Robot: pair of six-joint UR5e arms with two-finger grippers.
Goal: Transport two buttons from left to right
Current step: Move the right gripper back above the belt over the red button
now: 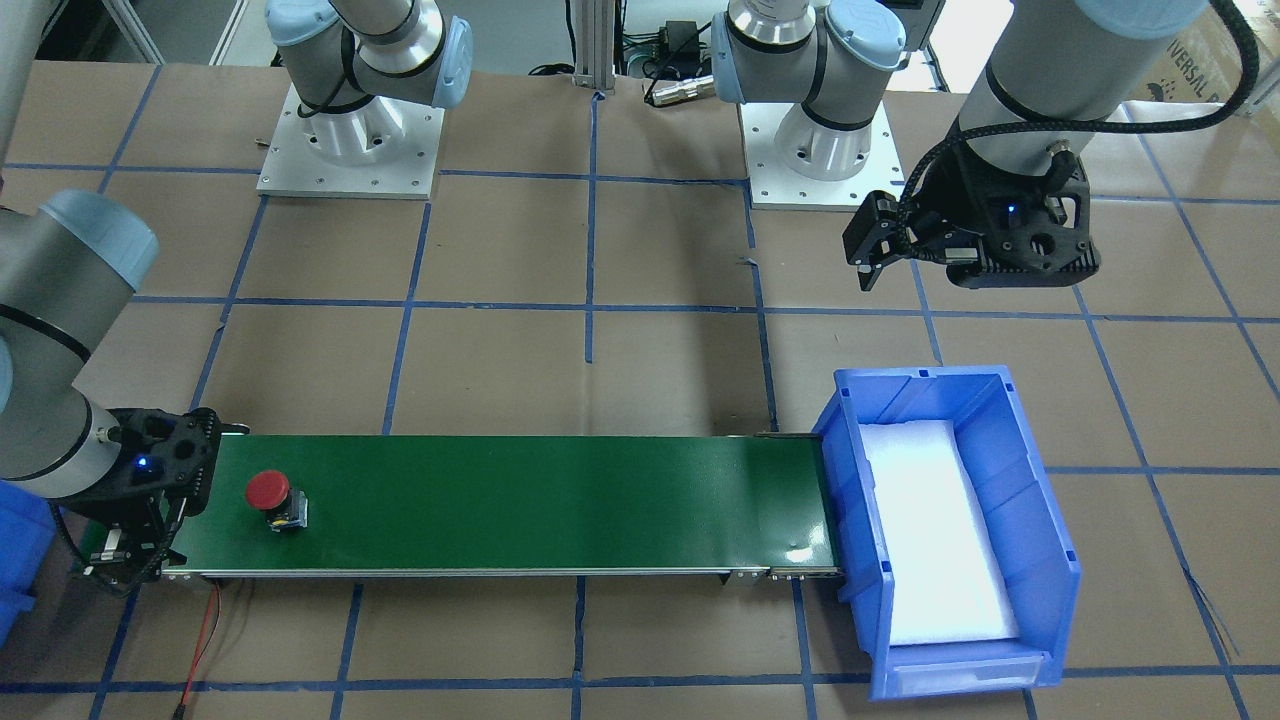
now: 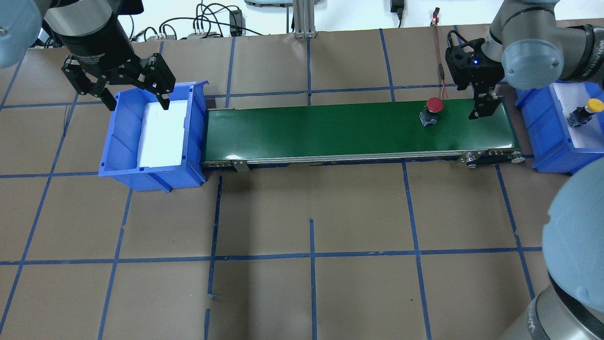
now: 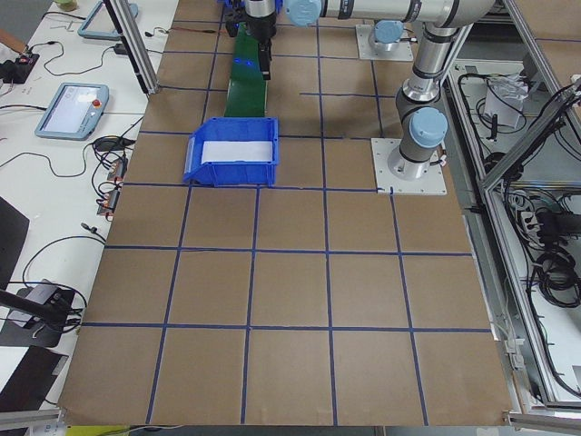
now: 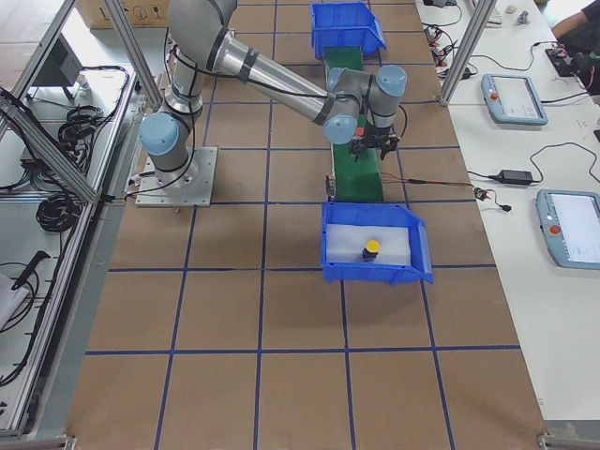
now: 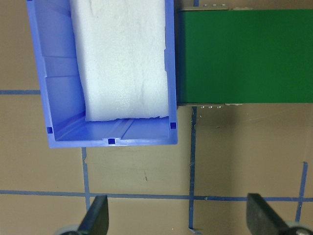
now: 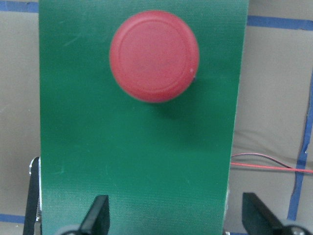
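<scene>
Across the brown paper counter point(image 2: 311, 212), seen from over the robot's shoulders, a long green conveyor belt point(image 2: 330, 132) runs left to right between two blue bins. Blue tape lines point(image 2: 311, 255) mark the paper into large squares.

The red button point(image 2: 433, 109) stands upright on the belt near its right end, towards the far edge, with its round cap on top of a short dark base. The right end effector point(image 2: 482, 109) hangs over the belt just to the right of this button, apart from it. Its fingers are spread wide and hold nothing, and the wrist camera shows bare green belt between them with the red cap ahead. A thin red wire point(image 2: 441, 71) trails across the counter beyond the belt, close to this arm.

The yellow button point(image 2: 583, 111) sits on white padding inside the right bin point(image 2: 547, 146), which stands just past the belt's right end. The arm's large grey elbow partly hides that bin.

At the belt's left end, the left bin point(image 2: 155, 182) stands with its side wall against the belt. It is lined with a white foam sheet point(image 2: 163, 137). The left end effector point(image 2: 137, 104) hovers high over the bin's near end, fingers wide apart and holding nothing.

Cables point(image 2: 212, 23) and a metal post point(image 2: 302, 19) lie along the far edge.
</scene>
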